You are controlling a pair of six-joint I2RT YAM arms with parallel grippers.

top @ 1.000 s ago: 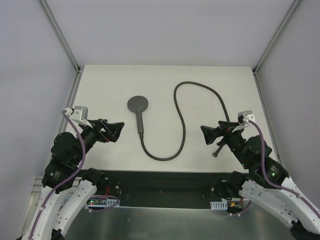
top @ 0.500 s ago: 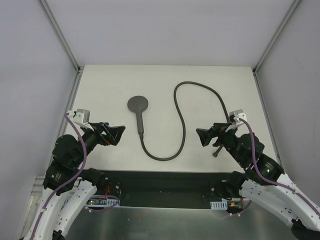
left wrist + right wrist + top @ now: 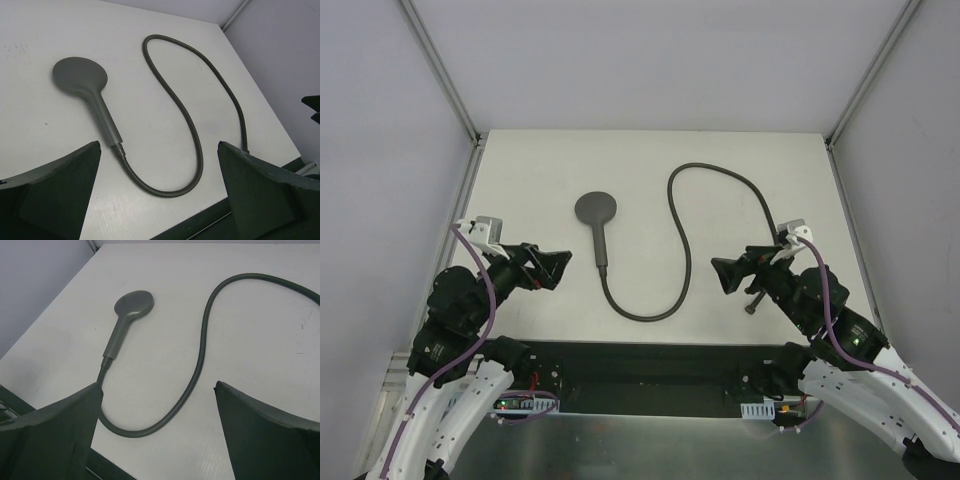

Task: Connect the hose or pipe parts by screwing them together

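Note:
A dark grey shower head point(image 3: 595, 209) lies flat on the white table point(image 3: 540, 180), its handle pointing toward the near edge. The thin grey hose point(image 3: 688, 255) meets the handle's end, loops near the front edge, then curves back and round to its free end fitting point(image 3: 752, 308) beside the right arm. My left gripper point(image 3: 556, 268) hovers open, left of the handle. My right gripper point(image 3: 724, 275) hovers open, right of the hose loop. The left wrist view shows the shower head point(image 3: 80, 76) and hose point(image 3: 192, 127) beyond the gripper point(image 3: 157, 146). In the right wrist view the hose point(image 3: 199, 360) lies ahead of the gripper point(image 3: 157, 385).
Grey walls and two slanted aluminium posts point(image 3: 440, 70) point(image 3: 875, 75) enclose the table. A black strip point(image 3: 650, 360) runs along the near edge between the arm bases. Purple cables run along both arms.
Both grippers have shifted slightly inward and toward the near edge, still open. The shower head and hose have not moved.

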